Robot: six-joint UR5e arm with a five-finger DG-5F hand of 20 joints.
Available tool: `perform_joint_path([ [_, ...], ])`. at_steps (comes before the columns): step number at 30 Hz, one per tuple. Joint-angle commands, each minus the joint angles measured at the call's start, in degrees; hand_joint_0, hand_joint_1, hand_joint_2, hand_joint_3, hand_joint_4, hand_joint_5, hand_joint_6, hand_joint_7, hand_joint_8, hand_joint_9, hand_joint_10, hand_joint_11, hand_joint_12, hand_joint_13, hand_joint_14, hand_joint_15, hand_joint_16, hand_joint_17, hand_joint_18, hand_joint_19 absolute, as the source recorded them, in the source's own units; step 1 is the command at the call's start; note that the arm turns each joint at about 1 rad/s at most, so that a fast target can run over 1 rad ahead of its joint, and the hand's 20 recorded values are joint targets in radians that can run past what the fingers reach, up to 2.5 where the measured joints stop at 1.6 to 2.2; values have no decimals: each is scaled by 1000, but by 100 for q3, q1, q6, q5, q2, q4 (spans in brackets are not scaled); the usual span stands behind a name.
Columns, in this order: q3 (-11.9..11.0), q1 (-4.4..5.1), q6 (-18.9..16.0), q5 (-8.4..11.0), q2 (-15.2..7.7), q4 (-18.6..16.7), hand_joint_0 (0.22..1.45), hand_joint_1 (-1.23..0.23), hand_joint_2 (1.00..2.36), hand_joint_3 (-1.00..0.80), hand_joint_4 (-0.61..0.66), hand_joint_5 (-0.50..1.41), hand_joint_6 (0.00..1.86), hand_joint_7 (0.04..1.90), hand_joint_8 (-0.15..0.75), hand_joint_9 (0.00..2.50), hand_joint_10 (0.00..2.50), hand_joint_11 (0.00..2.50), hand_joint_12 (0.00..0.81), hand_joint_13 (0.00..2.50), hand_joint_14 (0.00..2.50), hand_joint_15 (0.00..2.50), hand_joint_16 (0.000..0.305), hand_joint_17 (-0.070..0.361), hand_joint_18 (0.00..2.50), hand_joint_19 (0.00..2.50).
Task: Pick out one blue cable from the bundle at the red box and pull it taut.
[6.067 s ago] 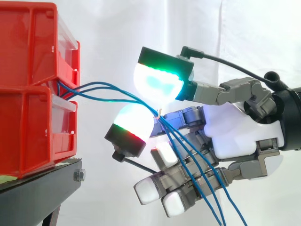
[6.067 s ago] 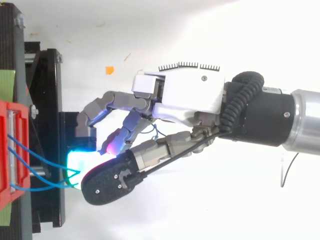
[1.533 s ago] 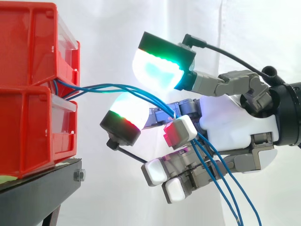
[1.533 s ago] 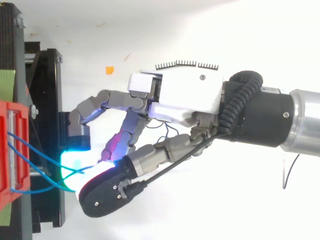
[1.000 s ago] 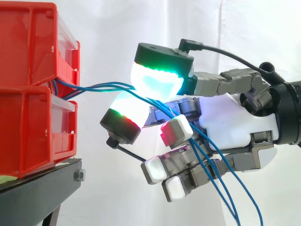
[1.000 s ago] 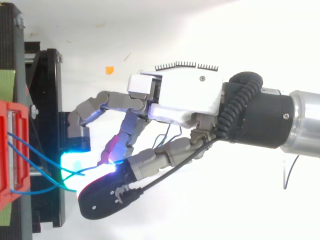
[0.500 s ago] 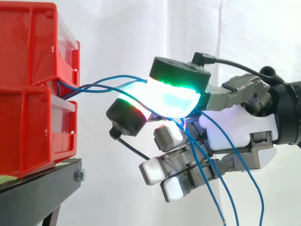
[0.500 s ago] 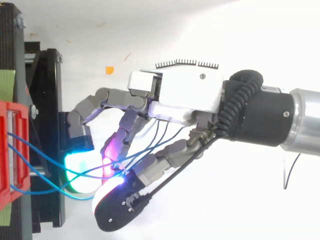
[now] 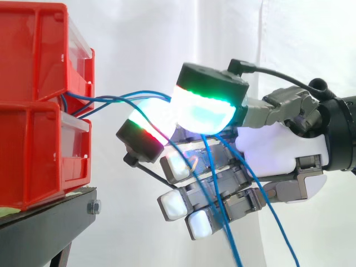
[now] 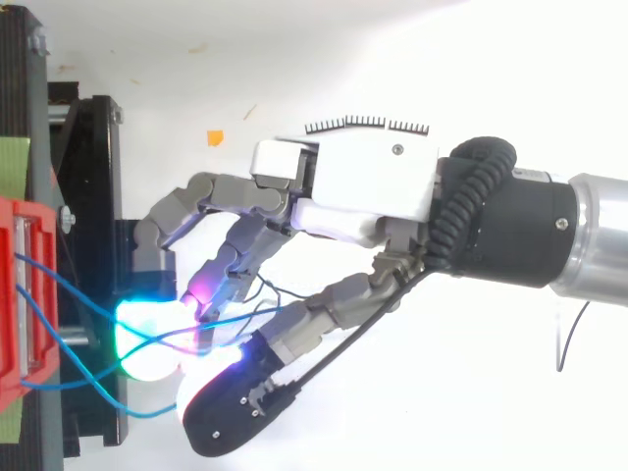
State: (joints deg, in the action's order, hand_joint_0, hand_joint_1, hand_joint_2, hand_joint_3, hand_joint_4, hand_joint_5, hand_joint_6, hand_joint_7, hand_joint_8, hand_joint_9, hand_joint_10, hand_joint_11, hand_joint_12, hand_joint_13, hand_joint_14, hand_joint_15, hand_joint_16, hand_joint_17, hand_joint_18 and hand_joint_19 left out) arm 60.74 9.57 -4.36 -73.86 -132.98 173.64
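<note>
Mid-frame, the hand [image 9: 278, 150] pinches the blue cables [image 9: 105, 99] between two glowing pads [image 9: 203, 114] near the red box [image 9: 33, 139], probably to isolate one; all sag.

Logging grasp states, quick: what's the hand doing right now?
Hand: partly closed, two glowing pads pinching blue cable; how many strands are caught cannot be told.

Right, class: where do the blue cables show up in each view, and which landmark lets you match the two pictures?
Side view: blue cables run from left of centre into the hand, then hang down.
Top view: lower left, running from the left edge to the hand.
Shared landmark: red bins, where they start.
</note>
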Motion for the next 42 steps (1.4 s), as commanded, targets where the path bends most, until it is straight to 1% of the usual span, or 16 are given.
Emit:
perform_joint_path([
  [1,-1,1,-3,3,0,-6,543,-868,1000,-500,12,-178,934,837,240,1047,25,676,346,853,21,528,47,106,728,604],
  [2,-1,1,-3,3,0,-6,544,-789,1000,-500,8,-171,930,850,248,1120,24,675,349,873,20,523,47,106,734,604],
  [3,-1,1,6,3,0,-6,544,-628,1000,-500,3,-146,911,900,249,1206,24,668,354,926,22,530,48,107,756,621],
  [5,-1,1,14,3,0,-6,553,-543,1000,-500,-1,-123,891,949,253,1308,24,680,349,973,21,534,47,107,804,636],
  [7,-1,1,14,3,0,-6,558,-458,1000,-500,-12,-113,884,974,248,1347,26,673,349,993,21,538,47,107,813,654],
  [10,-1,1,6,3,0,-6,557,-420,1000,-500,-7,-109,881,983,255,1369,25,669,353,1011,22,546,48,109,824,662],
  [14,-18,1,-3,-15,0,21,554,-419,1000,-500,4,-108,878,993,260,1379,24,674,351,1016,23,552,49,111,837,662],
  [17,-18,1,-3,3,0,3,559,-453,1000,-500,5,-108,875,1000,272,1378,26,675,354,1019,21,553,50,112,838,670],
  [21,-18,1,6,3,0,3,600,-605,1000,-493,-3,-111,874,1027,269,1368,26,693,353,1015,22,555,49,110,825,677],
  [25,-18,1,-3,3,0,-6,619,-723,1010,-380,19,-118,884,1068,272,1322,28,692,353,1001,23,557,49,111,818,672],
  [27,-18,1,-3,3,0,-6,625,-758,1012,-355,26,-121,895,1052,273,1314,26,702,353,997,22,560,49,111,818,672],
  [31,-18,-17,6,3,0,-6,667,-851,1016,-307,-13,-126,907,1083,270,1286,26,703,347,990,22,561,49,110,811,660],
  [35,-9,-25,32,-6,0,-6,722,-891,1010,-388,-102,-132,928,1042,252,1265,27,706,335,973,24,558,47,106,800,633],
  [36,-18,-25,50,-6,0,-6,736,-901,1006,-428,-120,-133,928,1066,243,1250,27,705,333,967,24,549,46,105,798,635],
  [38,-18,-25,137,-6,0,-6,752,-898,1000,-500,-157,-135,935,1044,240,1244,26,706,327,955,24,556,46,103,788,626],
  [42,-18,-34,269,-6,0,-58,746,-911,1000,-500,-185,-140,940,1023,230,1222,27,711,322,939,24,544,45,101,770,609],
])
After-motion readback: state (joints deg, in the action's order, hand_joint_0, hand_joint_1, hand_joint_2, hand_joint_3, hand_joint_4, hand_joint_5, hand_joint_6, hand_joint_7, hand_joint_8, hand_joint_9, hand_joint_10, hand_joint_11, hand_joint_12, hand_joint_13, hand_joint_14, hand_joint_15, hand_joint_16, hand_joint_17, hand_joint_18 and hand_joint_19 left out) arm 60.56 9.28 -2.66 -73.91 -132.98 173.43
